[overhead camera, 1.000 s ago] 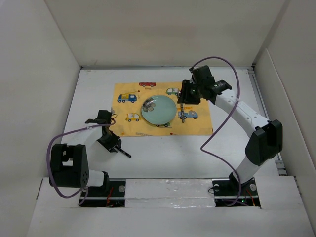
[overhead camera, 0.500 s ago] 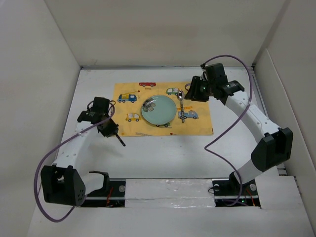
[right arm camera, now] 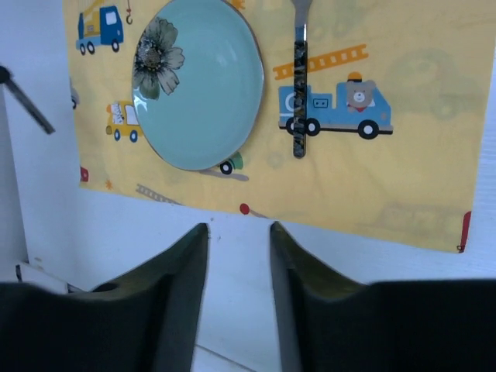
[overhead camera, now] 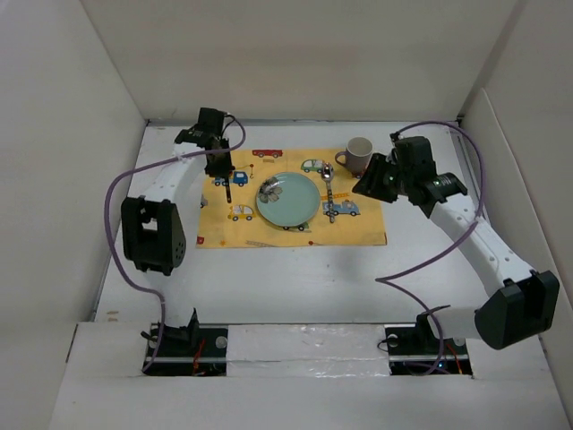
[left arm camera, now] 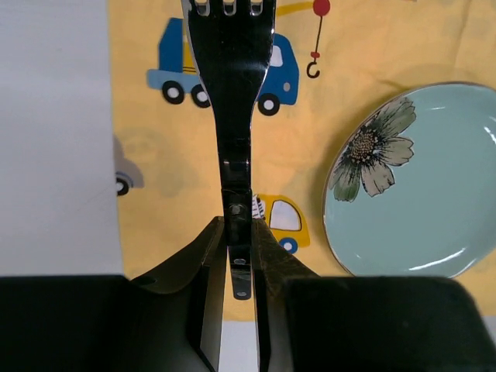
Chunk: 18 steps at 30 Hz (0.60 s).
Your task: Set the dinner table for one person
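So my left pincer (left arm camera: pixel 239 236) grips a shiny dark metal fork (left arm camera: pixel 232 101) over the yellow cartoon-vehicle placemat (left arm camera: pixel 178 194); right pincer (right arm camera: pixel 239 256) gapes empty.

Overhead plus close wrist views, shared plate (overhead camera: pixel 286 199)

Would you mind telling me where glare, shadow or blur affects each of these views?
Top external: even, soft light, only faint shadows, nothing noticeably blurred. Left wrist: bright reflections streak the fork, and the left gripper looks dark and soft. Right wrist: the plate carries a pale sheen, and the right gripper is underexposed.
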Tool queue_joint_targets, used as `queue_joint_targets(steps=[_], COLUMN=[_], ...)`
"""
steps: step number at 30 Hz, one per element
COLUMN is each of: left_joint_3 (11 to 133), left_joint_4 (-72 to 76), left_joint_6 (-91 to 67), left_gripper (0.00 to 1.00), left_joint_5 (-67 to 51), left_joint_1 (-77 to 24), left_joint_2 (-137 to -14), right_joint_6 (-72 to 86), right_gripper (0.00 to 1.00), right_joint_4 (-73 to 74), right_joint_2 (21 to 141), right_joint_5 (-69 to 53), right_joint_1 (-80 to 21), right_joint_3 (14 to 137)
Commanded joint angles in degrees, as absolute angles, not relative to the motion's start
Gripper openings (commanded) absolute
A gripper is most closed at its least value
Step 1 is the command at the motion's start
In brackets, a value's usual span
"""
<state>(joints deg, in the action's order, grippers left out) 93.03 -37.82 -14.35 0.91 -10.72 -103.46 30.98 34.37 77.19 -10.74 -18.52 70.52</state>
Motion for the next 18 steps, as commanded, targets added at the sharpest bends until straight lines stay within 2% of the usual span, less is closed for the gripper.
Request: queue_joint_targets(steps=[1, 5, 18], left_joint_3=[96.50, 97.38, 95.01], left_joint_4=[-37.27, -37.18, -38.85], left_joint_6=[-8.53, -8.70, -11.86], left_gripper=[0.00, 0.00, 0.00], left_joint_5=[-3.33, 1.46, 4.57], left_joint_1=[-11.60, -16.68, -17.23], left_joint_2=[-106.78, -111.78, -116.01], right_joint_6=[31.38, 31.81, 32.52], right_gripper=[0.49, 0.51, 0.51], right_joint_4=[33.30, 35.34, 36.91], right_joint_2=[73.57, 71.29, 70.05], right_joint_5=[-7.65, -6.59, -6.07], right_joint_1=[-17.49, -16.44, -15.91], right_joint_3=[68.56, 66.02, 63.28])
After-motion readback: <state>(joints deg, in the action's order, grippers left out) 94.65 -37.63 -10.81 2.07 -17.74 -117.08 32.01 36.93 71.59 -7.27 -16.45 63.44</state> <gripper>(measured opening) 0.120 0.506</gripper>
